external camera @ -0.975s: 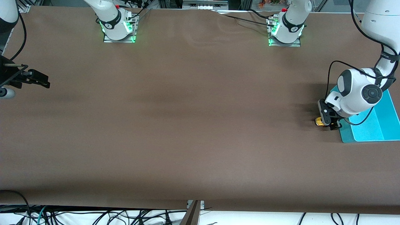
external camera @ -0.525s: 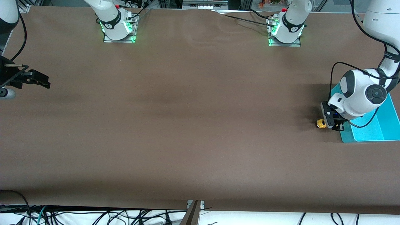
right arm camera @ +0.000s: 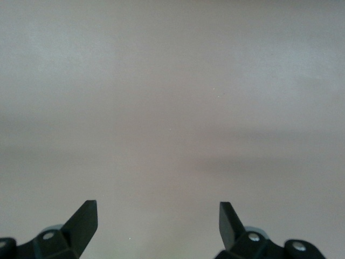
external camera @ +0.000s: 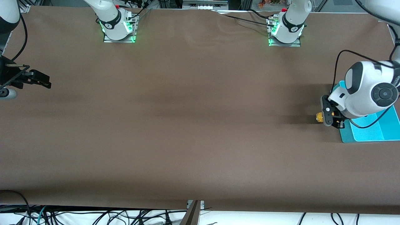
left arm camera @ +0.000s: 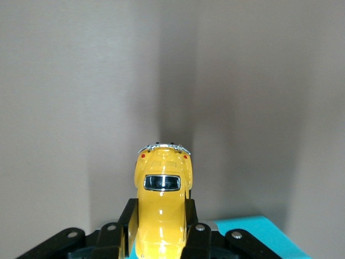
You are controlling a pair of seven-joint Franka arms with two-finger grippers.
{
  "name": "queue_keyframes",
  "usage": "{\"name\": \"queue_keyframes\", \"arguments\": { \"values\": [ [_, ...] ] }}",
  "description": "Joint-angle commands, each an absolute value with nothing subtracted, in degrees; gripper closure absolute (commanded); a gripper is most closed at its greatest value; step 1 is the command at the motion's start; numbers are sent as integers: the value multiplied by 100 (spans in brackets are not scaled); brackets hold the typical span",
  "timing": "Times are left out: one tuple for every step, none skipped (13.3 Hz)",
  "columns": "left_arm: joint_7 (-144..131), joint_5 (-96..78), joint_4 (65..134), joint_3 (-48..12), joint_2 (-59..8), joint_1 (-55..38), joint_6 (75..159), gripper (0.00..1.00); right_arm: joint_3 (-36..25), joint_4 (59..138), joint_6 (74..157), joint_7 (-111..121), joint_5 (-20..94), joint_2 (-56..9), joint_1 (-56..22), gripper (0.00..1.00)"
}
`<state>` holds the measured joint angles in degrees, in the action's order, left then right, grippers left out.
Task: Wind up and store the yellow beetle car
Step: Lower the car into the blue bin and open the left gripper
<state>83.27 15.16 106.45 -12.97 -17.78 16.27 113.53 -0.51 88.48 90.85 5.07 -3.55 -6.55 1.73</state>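
The yellow beetle car [external camera: 319, 117] is a tiny glossy yellow toy with a dark rear window. My left gripper [external camera: 326, 118] is shut on it, holding it well above the brown table beside the teal bin [external camera: 368, 132] at the left arm's end. In the left wrist view the car [left arm camera: 161, 210] sticks out between the black fingers [left arm camera: 126, 221], over the tabletop. My right gripper [external camera: 39, 79] is open and empty, waiting at the right arm's end of the table; in the right wrist view its gripper [right arm camera: 158, 216] shows only bare table between the fingers.
The teal bin's corner [left arm camera: 248, 226] shows just under the left gripper. The brown tabletop [external camera: 187, 109] spans the whole view. The two arm bases [external camera: 117, 26] stand along the edge farthest from the front camera. Cables hang off the table's front edge.
My left gripper has lifted well up with the car in it and shifted toward the teal bin. The right arm has not moved.
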Motion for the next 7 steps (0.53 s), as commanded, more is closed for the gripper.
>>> {"name": "queue_keyframes", "arguments": {
  "values": [
    [8402, 1705, 10494, -1144, -1583, 1792, 10680, 88, -26, 8798, 9053, 510, -404, -659, 193, 0],
    [8672, 1836, 10512, -855, -1573, 1906, 10679, 87, -26, 8798, 9053, 510, -404, -659, 193, 0],
    [9032, 1872, 10529, -496, -1617, 1925, 10844, 86, -26, 8798, 9053, 510, -396, -659, 193, 0],
    [9435, 1872, 10642, -196, -1626, 1925, 11220, 86, -26, 8798, 9053, 510, -396, -659, 193, 0],
    [9796, 1872, 10826, 15, -1626, 2012, 11728, 85, -26, 8798, 9053, 510, -387, -659, 193, 0],
    [10000, 1872, 10976, 105, -1739, 2161, 12334, 84, -26, 8798, 9053, 510, -387, -659, 193, 0],
    [10176, 1881, 11117, 114, -1897, 2336, 12923, 83, -26, 8798, 9053, 510, -387, -659, 193, 0]
  ]
}}
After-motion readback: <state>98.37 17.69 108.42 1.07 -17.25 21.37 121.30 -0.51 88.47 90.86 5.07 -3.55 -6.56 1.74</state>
